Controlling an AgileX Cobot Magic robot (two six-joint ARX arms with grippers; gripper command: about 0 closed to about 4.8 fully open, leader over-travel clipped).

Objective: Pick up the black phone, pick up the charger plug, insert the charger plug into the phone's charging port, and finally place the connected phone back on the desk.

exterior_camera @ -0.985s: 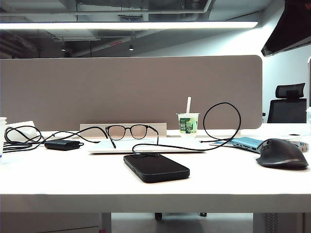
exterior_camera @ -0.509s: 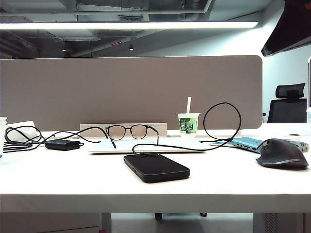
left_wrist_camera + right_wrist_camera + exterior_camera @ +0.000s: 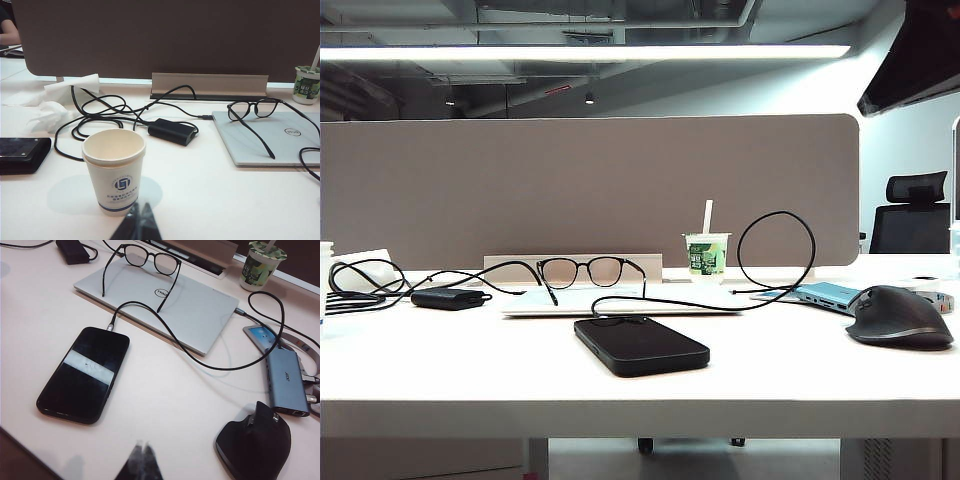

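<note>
Left claw (image 3: 140,220): tips pressed together, holding nothing; it hangs well above the white counter (image 3: 460,370), just in front of the paper cup.

Right claw (image 3: 142,460): tips likewise together and empty, above bare counter between the phone and the mouse.

Paper cup (image 3: 114,170): white with a blue emblem, upright, nothing showing inside it. A black flat case (image 3: 22,154) lies well to one side of it at the frame edge.

Black phone (image 3: 84,372): flat on the counter, screen up and dark, near the front edge, just in front of the laptop.

Charger plug (image 3: 110,327): silver tip seated against the phone's short end; its thin black cable (image 3: 200,357) runs back over the laptop corner and rises in a loop.

Mouse (image 3: 254,442): dark grey, near the counter's front on the right.

Hub (image 3: 286,380): grey, beside the laptop, cables attached.

Laptop (image 3: 190,310): silver, closed, with black-framed glasses (image 3: 142,260) resting on the lid, temples unfolded.

Power brick (image 3: 171,131): black, among tangled black cords, with crumpled tissue (image 3: 47,115) further off.

Drink cup (image 3: 261,265): green printed label, sealed top with a straw through it; contents cannot be seen. It stands by the partition (image 3: 590,185).
</note>
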